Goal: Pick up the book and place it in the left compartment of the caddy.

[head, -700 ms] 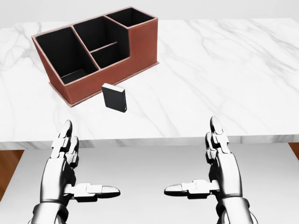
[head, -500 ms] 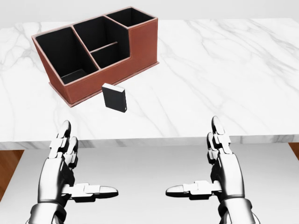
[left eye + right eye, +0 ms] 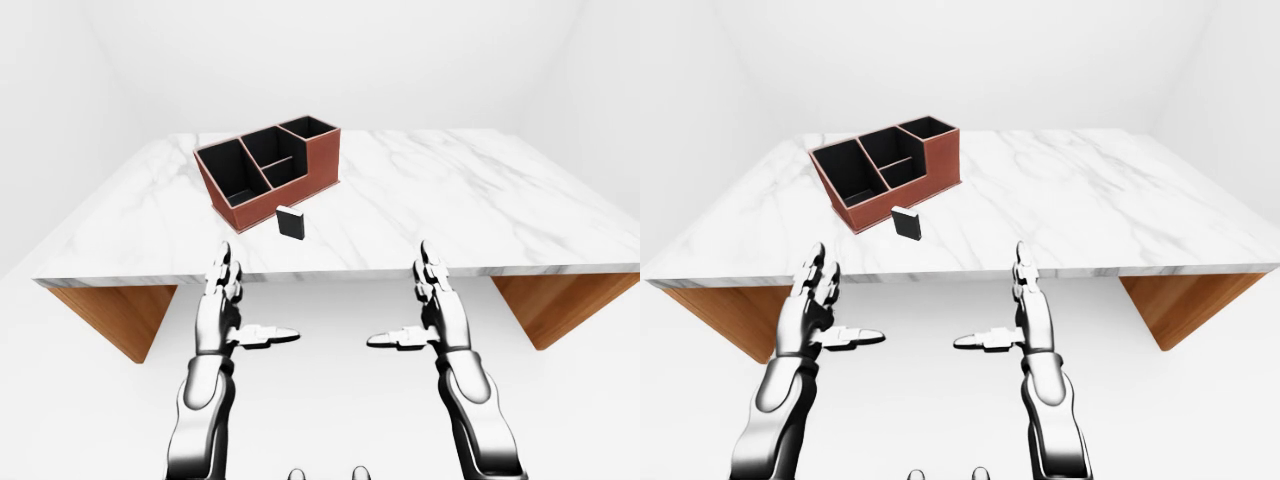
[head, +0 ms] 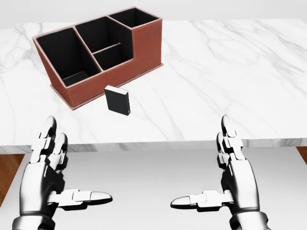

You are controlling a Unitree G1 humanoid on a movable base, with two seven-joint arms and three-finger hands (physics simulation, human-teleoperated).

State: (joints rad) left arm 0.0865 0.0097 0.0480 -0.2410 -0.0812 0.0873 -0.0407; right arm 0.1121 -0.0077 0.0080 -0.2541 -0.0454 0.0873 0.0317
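Compared with the earlier head view, the left hand (image 4: 45, 175) has moved toward the left edge of the frame and its fingertips now reach farther over the table edge, while the right hand (image 4: 235, 175) has shifted only slightly to the right and down; the table, the caddy and the book lie at the same places in the picture, so the camera has not moved. Both hands are wide open and hold nothing: the fingers point up toward the table and each thumb points inward to the middle of the frame. They hang below the near edge of the marble table (image 4: 230, 67), well apart from the book. The book (image 4: 117, 100) is small and black, with a thin light strip along its upper edge. It stands upright on the marble in the upper left part of the head view, just beside the lower wall of the caddy, but I cannot tell whether it touches it. The caddy (image 4: 144, 45) is reddish-brown outside and black inside, set at an angle in the upper left of the frame. Its large left compartment (image 4: 67, 55) is open at the top, and the right end is taller than the rest.
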